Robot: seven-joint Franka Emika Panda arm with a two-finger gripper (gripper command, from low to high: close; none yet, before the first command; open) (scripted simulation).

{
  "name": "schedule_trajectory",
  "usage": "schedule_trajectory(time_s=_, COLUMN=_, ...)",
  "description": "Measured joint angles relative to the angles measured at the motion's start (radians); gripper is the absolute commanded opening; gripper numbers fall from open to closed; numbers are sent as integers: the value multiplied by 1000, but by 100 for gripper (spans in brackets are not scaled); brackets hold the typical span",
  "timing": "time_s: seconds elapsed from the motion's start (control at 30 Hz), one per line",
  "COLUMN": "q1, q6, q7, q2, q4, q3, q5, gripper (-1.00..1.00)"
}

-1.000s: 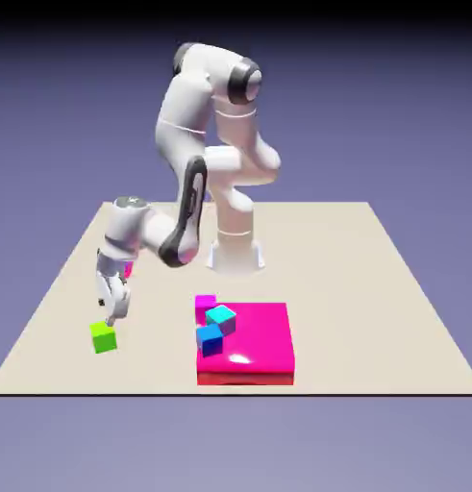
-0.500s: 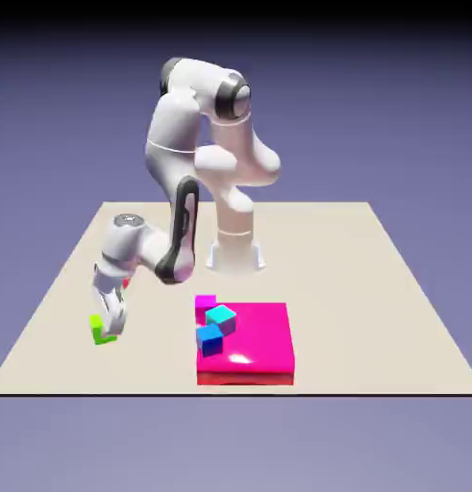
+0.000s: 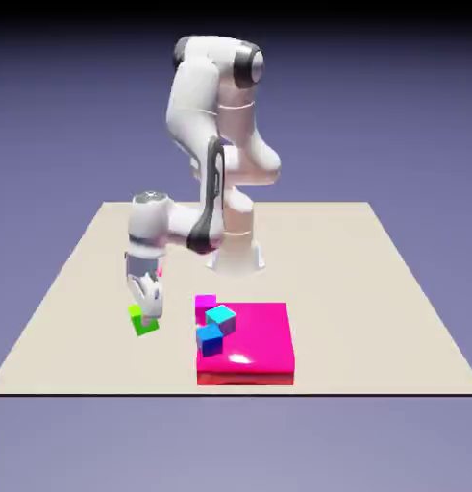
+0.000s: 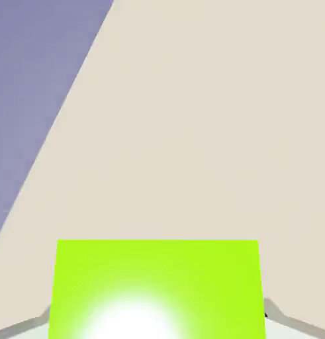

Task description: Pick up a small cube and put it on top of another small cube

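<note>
Lime-green cube (image 3: 143, 321), your task's piece, sits between the fingers of your gripper (image 3: 149, 317), which are closed on its two opposite sides. In the hand view you see it large at the bottom edge of the frame, a little left of the middle, with a grey fingertip (image 4: 273, 308) against its right side and the other at its left; a white glare covers part of its near face. In the exterior view you find it in the lower left of the frame, directly under the hand and slightly tilted, its upper part partly hidden by the fingers. You can't tell from these views how far it is off the tabletop (image 3: 360, 317).

Toward the exterior view's right from your gripper, you have the flat magenta slab (image 3: 259, 336) at the lower middle of the frame. Near its left side you see three small cubes close together: a purple one (image 3: 205, 303) farthest up the frame, a cyan one (image 3: 220, 319) below and right of it, and a blue one (image 3: 210, 339) lowest.
</note>
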Motion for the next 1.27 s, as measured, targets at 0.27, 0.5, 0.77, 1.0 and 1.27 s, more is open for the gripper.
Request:
schedule_trajectory(time_s=0.27, q1=-134, q6=-133, q7=221, q2=-153, q4=-28, q3=289, q5=-102, gripper=-100)
schedule_trajectory(time_s=0.5, q1=-267, q6=-249, q7=414, q2=-287, q4=-52, q3=543, q5=-192, gripper=-100)
schedule_trajectory(time_s=0.77, q1=-410, q6=-381, q7=635, q2=-440, q4=-79, q3=833, q5=-294, gripper=-100)
schedule_trajectory(time_s=1.0, q1=-438, q6=-312, q7=800, q2=-317, q4=-70, q3=813, q5=-513, gripper=-100)
schedule_trajectory(time_s=1.27, q1=-464, q6=-238, q7=968, q2=-186, q4=-60, q3=786, q5=-739, gripper=100)
